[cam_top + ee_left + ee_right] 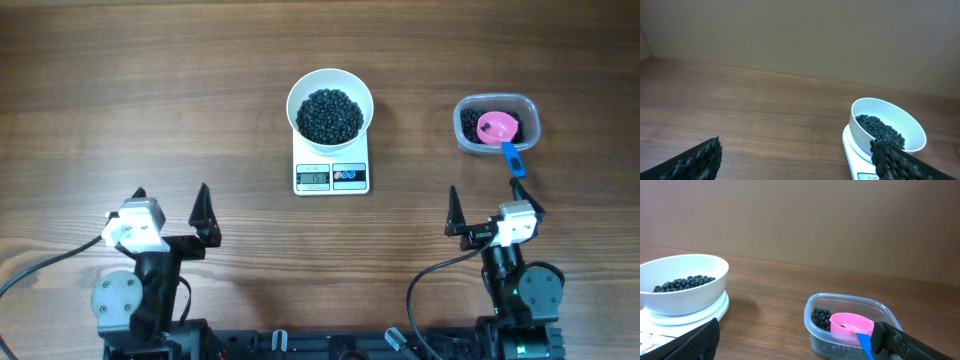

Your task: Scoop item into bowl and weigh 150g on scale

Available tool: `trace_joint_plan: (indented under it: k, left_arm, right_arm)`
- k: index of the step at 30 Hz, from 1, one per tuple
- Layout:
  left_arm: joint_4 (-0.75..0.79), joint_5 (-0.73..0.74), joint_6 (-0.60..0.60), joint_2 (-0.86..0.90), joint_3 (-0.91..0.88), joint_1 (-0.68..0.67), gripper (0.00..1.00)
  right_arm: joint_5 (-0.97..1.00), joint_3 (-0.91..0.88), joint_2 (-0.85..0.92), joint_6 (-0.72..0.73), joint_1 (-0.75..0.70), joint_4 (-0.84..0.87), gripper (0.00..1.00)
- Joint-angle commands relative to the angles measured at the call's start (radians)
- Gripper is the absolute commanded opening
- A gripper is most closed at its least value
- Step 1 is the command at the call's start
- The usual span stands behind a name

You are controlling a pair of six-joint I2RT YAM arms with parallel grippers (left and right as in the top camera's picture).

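Observation:
A heap of black beans, the item (330, 115), fills the white bowl (300, 95), which stands on the white scale (331, 176) at the table's middle. The bowl (900, 117) and scale (852, 155) show at the right of the left wrist view, and the bowl (685, 292) sits at the left of the right wrist view. My left gripper (170, 205) is open near the front left, holding nothing. My right gripper (495, 203) is open near the front right, just short of the tub and apart from it. Its fingertips (890, 337) frame bare wood.
A clear plastic tub (497, 123) at the right holds more black beans (821, 317) and a pink scoop (497, 127) with a blue handle (512, 158) sticking out over its near rim. Cables run along the front edge by both arm bases.

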Motion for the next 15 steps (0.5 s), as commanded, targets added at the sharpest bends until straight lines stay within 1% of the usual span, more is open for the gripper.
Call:
trace_joint_plan:
  k: [1, 9, 15]
  left_arm:
    - [0.023, 0.015, -0.054, -0.040, -0.041, 0.008, 1.00]
    - [0.040, 0.015, -0.054, -0.177, -0.104, 0.008, 1.00]
    - [0.068, 0.015, -0.054, -0.178, -0.123, 0.008, 1.00]
  right_arm:
    - [0.013, -0.001, -0.012, -0.011, 0.006, 0.002, 1.00]
    - [0.013, -0.001, -0.012, -0.011, 0.006, 0.002, 1.00]
    - [0.013, -0.001, -0.012, -0.011, 0.006, 0.001, 1.00]
